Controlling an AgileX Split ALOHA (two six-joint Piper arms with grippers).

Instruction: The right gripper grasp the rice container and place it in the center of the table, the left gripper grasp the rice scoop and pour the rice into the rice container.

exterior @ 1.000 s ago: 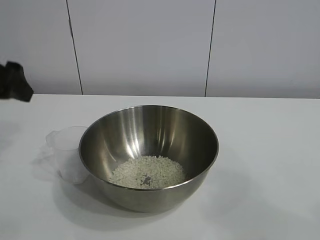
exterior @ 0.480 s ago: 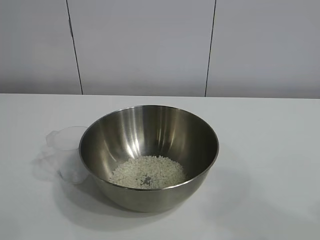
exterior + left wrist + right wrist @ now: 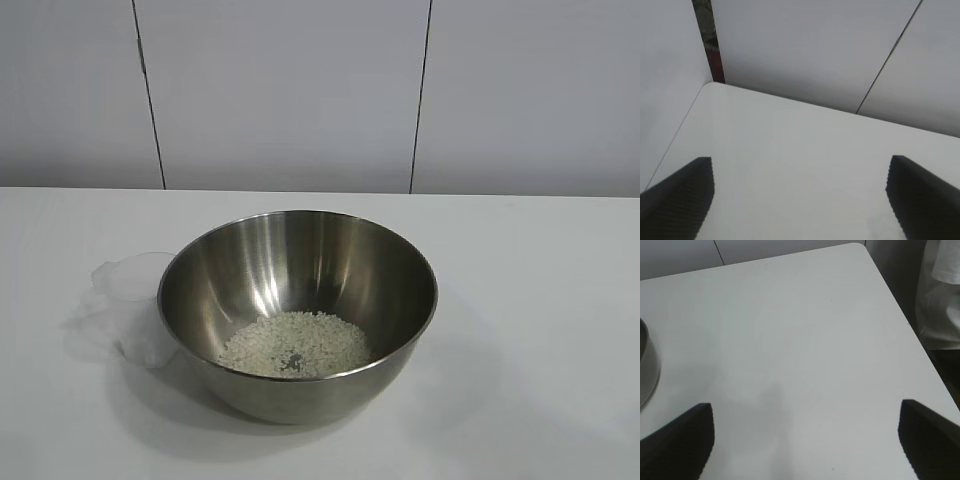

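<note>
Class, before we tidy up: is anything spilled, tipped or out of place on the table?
Nothing stands out. The rice sits inside the bowl, none on the table, and the empty scoop stands upright against the bowl's left side.

desk (image 3: 540, 300): carries everything, with a panelled wall (image 3: 290, 90) behind its far edge.
rice container (image 3: 297, 312): stands on the desk near the middle, slightly left of centre in the exterior view.
rice (image 3: 295, 345): lies in the bottom of the rice container.
rice scoop (image 3: 132, 305): on the desk just left of the rice container, against its side.
left gripper (image 3: 800, 200): over bare desk near a far corner.
right gripper (image 3: 805, 440): over bare desk, the rice container's rim at that view's edge.
</note>
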